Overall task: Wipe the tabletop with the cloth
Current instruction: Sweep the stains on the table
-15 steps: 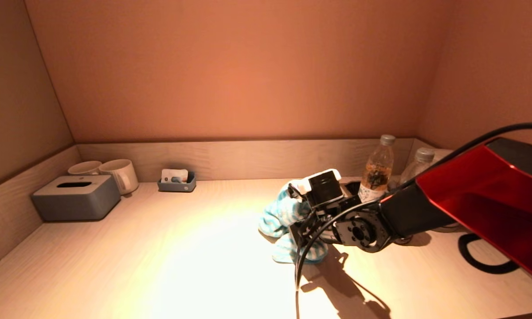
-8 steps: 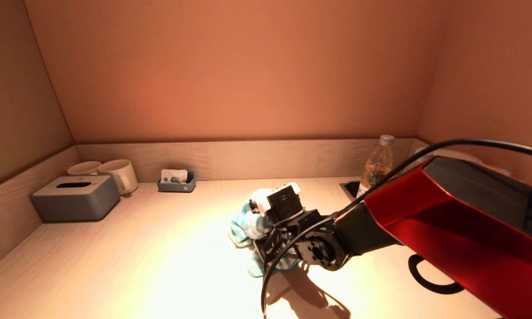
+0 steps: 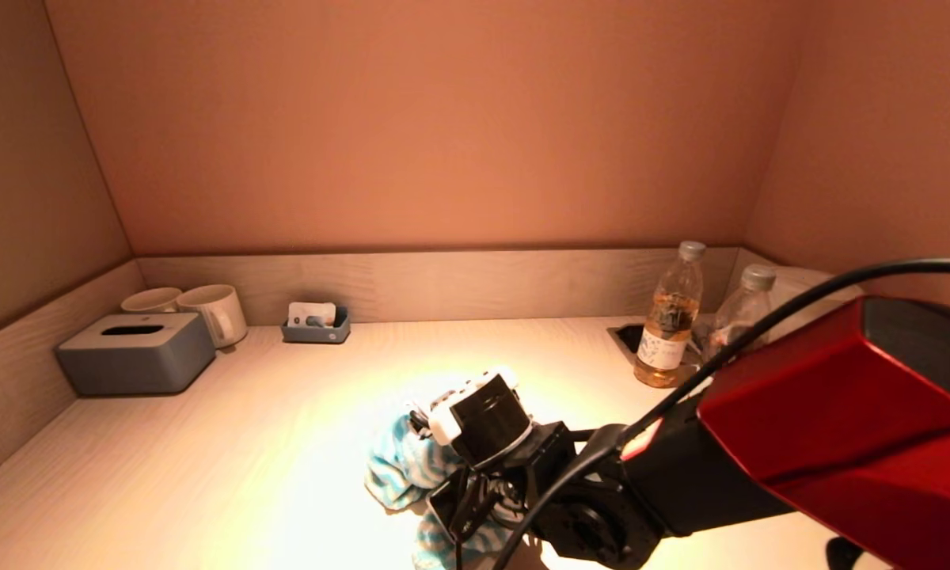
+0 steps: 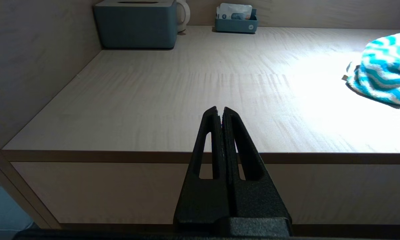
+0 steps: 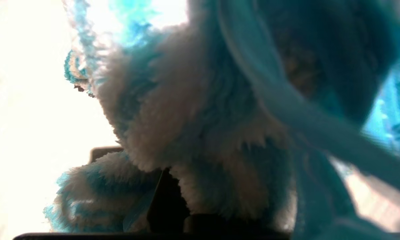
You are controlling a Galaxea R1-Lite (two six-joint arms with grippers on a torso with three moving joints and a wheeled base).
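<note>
The right claw (image 3: 435, 483) sat low over the near middle of the desk (image 3: 229, 443), its fingers buried in the blue-and-white striped cloth (image 3: 400, 471) and closed on it, so that the fabric bunched up around the wrist. In the right wrist view the fluffy cloth (image 5: 200, 126) filled nearly everything, pressed close against the camera, with only a dark sliver of one finger showing beneath it. The cloth lay crumpled on the desk in the bright patch of light, near the front edge and a little left of centre. The left claw (image 4: 220, 113) hung just off the front edge of the desk, at about the level of its top, its two black fingers pressed together with nothing between them; from there the cloth (image 4: 383, 73) showed well off to its side. Along the back wall stood a grey tissue box (image 3: 136, 352) with two white mugs (image 3: 206, 313) just behind it, and a small grey tray (image 3: 315, 326) nearby. Two capped bottles (image 3: 669, 317) stood at the far right corner.
</note>
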